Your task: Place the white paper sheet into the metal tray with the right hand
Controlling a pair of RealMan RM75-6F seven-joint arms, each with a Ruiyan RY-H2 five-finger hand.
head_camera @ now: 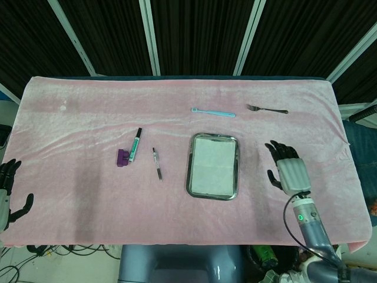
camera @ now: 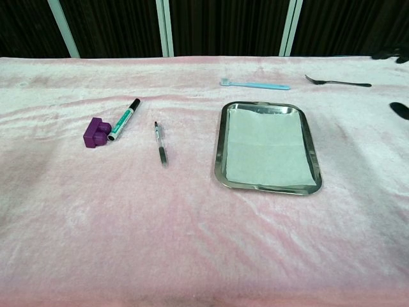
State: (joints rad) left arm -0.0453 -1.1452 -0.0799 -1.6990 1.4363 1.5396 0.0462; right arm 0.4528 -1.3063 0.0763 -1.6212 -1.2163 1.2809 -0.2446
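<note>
My left hand point(head_camera: 8, 194) is cut by the head view's edge; chest view catches only my right hand's point(camera: 399, 110) dark fingertips.

The head view looks steeply down from above the near edge, taking in the whole pink cloth point(head_camera: 177, 118) out to the dark slatted wall behind. The chest view sits lower and closer, facing the far side at a shallow slant. Both share the middle: metal tray point(head_camera: 191, 177) point(camera: 219, 153), marker point(head_camera: 136, 145) point(camera: 124, 119), pen point(head_camera: 156, 163) point(camera: 160, 143), toothbrush point(head_camera: 213, 111) point(camera: 254, 84), fork point(head_camera: 266, 109) point(camera: 337, 81).
</note>
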